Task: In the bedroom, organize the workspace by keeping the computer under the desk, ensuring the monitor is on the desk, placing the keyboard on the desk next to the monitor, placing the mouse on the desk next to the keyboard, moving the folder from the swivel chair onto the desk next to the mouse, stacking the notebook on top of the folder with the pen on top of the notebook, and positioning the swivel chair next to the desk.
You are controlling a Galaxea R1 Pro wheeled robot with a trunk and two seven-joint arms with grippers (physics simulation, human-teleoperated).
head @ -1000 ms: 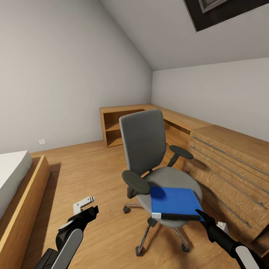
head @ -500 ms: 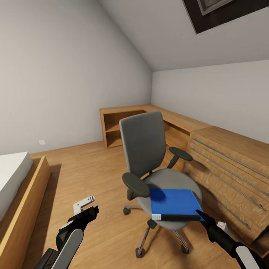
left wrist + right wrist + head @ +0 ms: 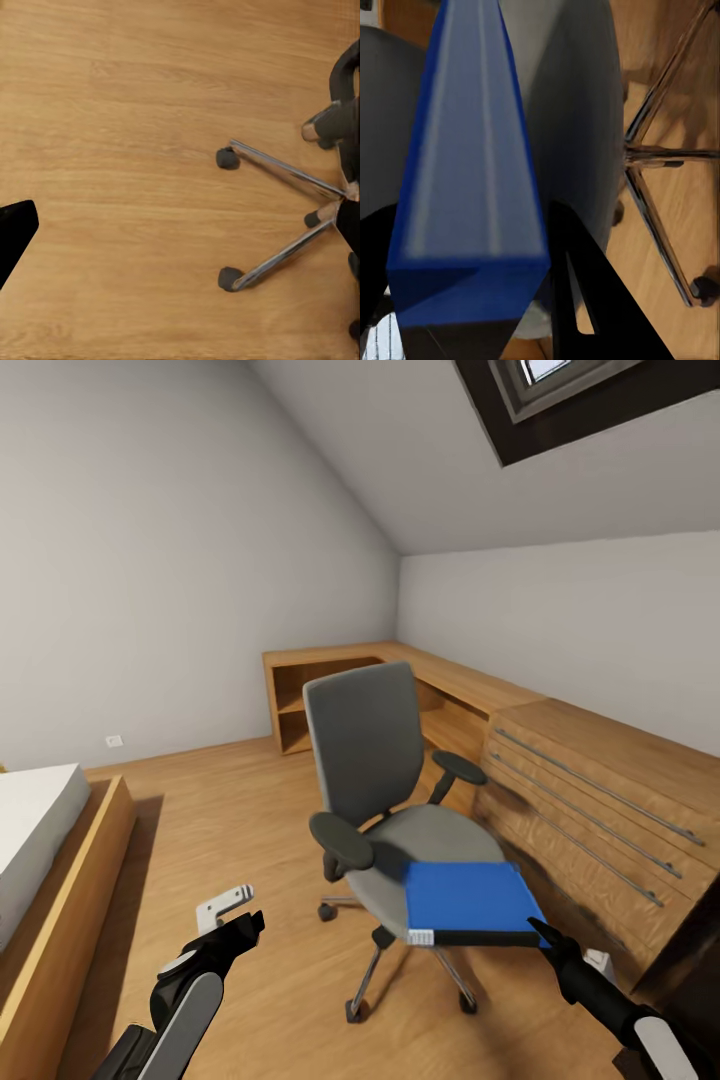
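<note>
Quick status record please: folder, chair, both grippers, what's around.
folder: blue folder at the front of the seat, its near end overhanging the seat edge
chair: swivel chair upright on the wooden floor, beside a wooden drawer chest
right gripper: right gripper closed on the folder's near edge, a finger on each side
left gripper: left gripper over bare floor, holding nothing; jaw state unclear
also in view: bed on the robot's left

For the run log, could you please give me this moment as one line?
right gripper: shut on folder | folder: near edge off swivel chair seat | left gripper: idle over floor
</note>
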